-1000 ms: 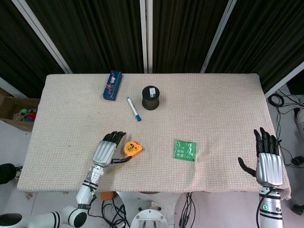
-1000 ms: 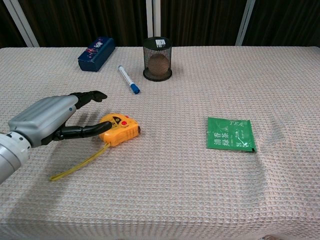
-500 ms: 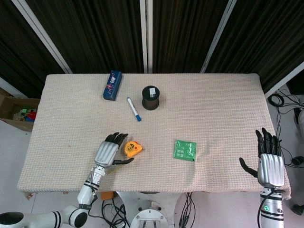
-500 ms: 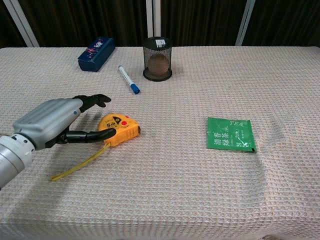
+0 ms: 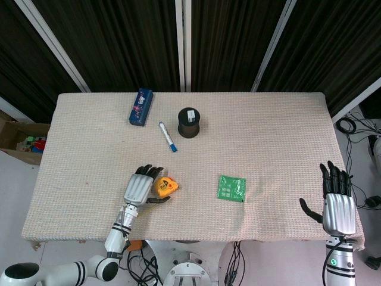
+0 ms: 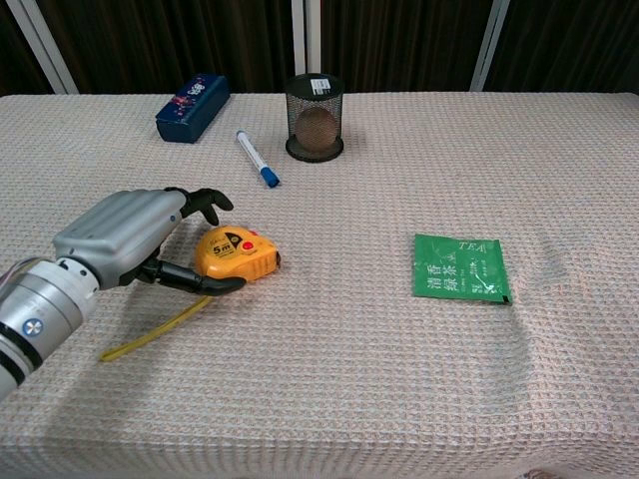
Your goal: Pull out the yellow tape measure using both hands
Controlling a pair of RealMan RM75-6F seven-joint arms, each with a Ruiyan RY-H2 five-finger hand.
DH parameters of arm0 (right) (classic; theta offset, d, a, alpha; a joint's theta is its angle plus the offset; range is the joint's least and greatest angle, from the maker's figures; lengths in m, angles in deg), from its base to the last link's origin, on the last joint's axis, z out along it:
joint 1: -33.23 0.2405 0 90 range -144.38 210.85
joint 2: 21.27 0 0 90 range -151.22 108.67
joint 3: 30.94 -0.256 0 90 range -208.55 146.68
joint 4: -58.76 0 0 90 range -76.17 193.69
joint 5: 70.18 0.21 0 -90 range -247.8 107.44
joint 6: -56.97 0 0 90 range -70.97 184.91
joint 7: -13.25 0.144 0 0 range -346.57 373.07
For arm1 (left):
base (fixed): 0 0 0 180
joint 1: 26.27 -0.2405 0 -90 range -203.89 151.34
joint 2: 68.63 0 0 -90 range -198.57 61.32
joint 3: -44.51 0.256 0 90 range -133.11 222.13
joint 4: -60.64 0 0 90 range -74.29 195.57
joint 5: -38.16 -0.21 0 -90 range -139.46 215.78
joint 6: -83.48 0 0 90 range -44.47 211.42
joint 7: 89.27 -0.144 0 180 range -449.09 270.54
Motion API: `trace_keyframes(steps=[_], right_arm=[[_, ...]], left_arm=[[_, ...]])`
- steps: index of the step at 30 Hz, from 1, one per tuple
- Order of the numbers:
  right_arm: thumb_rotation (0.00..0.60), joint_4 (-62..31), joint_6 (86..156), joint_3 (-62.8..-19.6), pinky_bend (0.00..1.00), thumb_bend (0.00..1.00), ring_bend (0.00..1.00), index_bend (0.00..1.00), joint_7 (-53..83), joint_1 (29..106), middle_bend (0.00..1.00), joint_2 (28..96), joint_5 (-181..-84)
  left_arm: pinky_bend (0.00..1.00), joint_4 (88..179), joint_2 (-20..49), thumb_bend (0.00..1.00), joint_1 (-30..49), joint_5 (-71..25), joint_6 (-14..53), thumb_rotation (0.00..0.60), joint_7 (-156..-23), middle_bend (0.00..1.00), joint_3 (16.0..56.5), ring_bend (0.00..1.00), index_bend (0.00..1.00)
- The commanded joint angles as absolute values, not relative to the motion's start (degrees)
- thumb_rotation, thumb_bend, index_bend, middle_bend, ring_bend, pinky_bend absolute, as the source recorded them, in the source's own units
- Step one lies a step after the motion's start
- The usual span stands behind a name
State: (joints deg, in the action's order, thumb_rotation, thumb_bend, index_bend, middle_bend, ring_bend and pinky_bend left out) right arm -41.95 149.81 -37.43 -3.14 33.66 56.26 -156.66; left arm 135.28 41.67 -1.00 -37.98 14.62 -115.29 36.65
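Note:
The yellow tape measure (image 5: 166,186) (image 6: 238,253) lies flat on the cloth at the front left. A short length of yellow tape (image 6: 150,334) trails from it toward the front edge. My left hand (image 5: 140,187) (image 6: 130,235) sits just to its left, cupped around the case: the fingers (image 6: 205,200) arch behind it and the thumb reaches along its front edge. The fingers stay apart, with no closed grip showing. My right hand (image 5: 337,205) hovers at the table's front right corner, fingers spread and holding nothing. It appears only in the head view.
A green tea packet (image 5: 231,188) (image 6: 459,267) lies right of the tape measure. At the back stand a black mesh cup (image 5: 189,122) (image 6: 314,118), a blue-capped pen (image 5: 168,136) (image 6: 256,159) and a blue box (image 5: 141,107) (image 6: 192,107).
My left hand has moved right and closer to the tape measure, its thumb sliding along the case's front edge and its fingers curling behind. The right hand has barely shifted.

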Motion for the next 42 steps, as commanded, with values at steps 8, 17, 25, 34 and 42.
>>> trace_keyframes(steps=[8,17,25,34,42], right_arm=[[0.600,-41.39,149.38,-37.38,0.00,0.18,0.00,0.00,-3.20,33.91,0.00,56.84,-156.27],[0.600,-41.07,149.52,-37.24,0.00,0.18,0.00,0.00,-2.86,33.71,0.00,56.86,-155.96],[0.600,-40.76,149.28,-37.17,0.00,0.18,0.00,0.00,-2.45,33.66,0.00,56.87,-155.48],[0.600,-40.70,149.31,-37.09,0.00,0.18,0.00,0.00,-2.52,33.67,0.00,56.97,-155.51],[0.600,-40.49,149.19,-36.95,0.00,0.18,0.00,0.00,-2.27,33.56,0.00,56.88,-155.24]], left_arm=[[0.29,133.88,42.75,0.03,-0.79,-37.89,13.80,0.247,-115.70,0.30,37.04,0.22,0.24],[0.30,131.71,43.82,0.05,-0.29,-38.32,12.26,0.301,-116.58,0.30,36.28,0.22,0.25],[0.33,131.96,42.99,0.11,-0.32,-38.82,12.54,0.378,-113.85,0.34,36.83,0.25,0.31],[0.36,130.79,43.45,0.11,0.64,-41.06,12.32,0.412,-109.20,0.32,36.95,0.27,0.30],[0.36,130.36,43.60,0.13,1.28,-40.73,13.19,0.458,-109.03,0.33,36.70,0.28,0.32]])
